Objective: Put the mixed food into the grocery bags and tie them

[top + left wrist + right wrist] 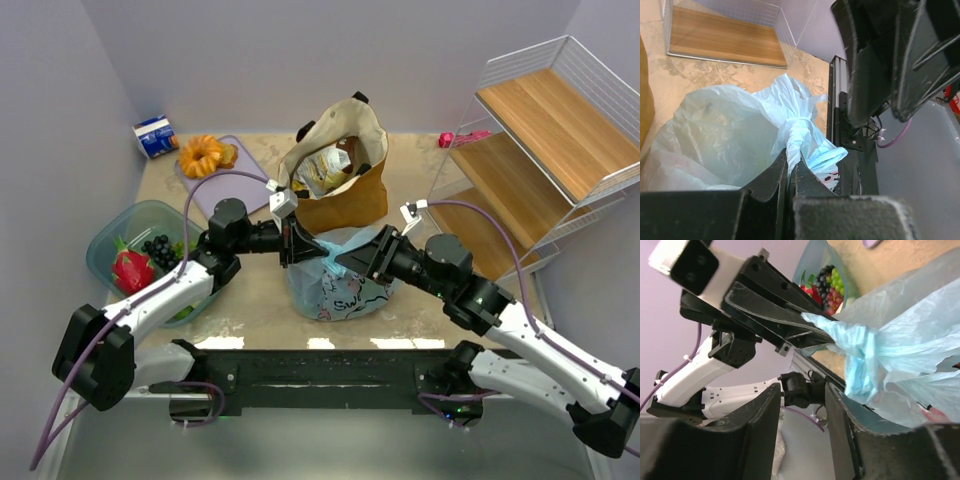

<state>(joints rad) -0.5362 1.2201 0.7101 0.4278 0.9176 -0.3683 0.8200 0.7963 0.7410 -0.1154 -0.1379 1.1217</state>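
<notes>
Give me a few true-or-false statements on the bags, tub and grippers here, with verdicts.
1. The left gripper is pinching the blue plastic bag at its twisted neck. True.
2. The tan tote stands open with packets inside. True.
3. The right gripper is shut on the tote's handle. False: its jaws stand apart, empty, beside the plastic bag.
4. The teal tub is empty. False: it holds dark grapes and a red fruit.

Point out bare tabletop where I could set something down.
Best patch: bare table between the tan tote and the wire rack. A narrower strip lies at the front edge between the teal tub and the blue plastic bag. Crowded: centre, where left gripper and right gripper meet at the bag.
</notes>
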